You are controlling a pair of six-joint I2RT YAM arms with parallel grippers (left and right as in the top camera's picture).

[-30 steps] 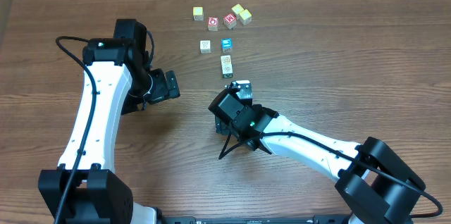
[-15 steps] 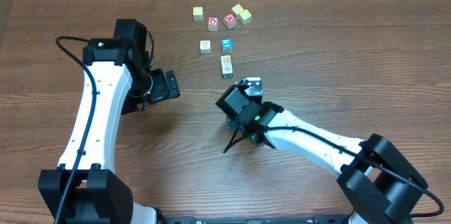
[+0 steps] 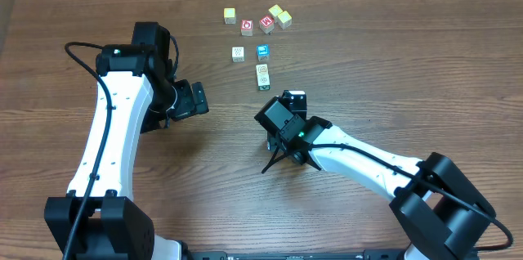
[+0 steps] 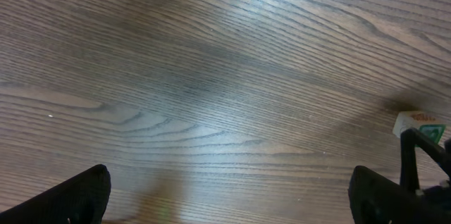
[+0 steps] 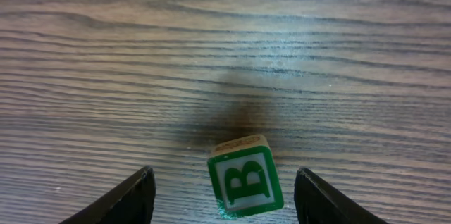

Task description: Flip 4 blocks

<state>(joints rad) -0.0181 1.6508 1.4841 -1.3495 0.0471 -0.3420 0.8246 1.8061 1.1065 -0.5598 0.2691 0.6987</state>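
1. Block with green B (image 5: 245, 180): rests on the surface (image 5: 282, 41), letter face showing.
2. Right hand (image 5: 224, 173): straddles it, fingers parted, touching neither side.
3. Left hand (image 4: 229, 175): gapes wide above the surface, holding nothing.
4. Patterned block (image 3: 238, 53): sits farther up, near a blue cube (image 3: 262, 51).

At the table's (image 3: 392, 56) far side lies a loose row of five cubes, from the leftmost cube (image 3: 230, 15) to the rightmost cube (image 3: 283, 20). Nearer, a block (image 3: 237, 53) lies left of another cube (image 3: 262, 51), apart. Nearer again lies a third block (image 3: 262, 72). Nearer still and rightward, the lettered block (image 5: 245, 184) rests between the right gripper's (image 5: 224, 173) fingers, touching neither. The left gripper (image 4: 231, 196) hangs well left of all
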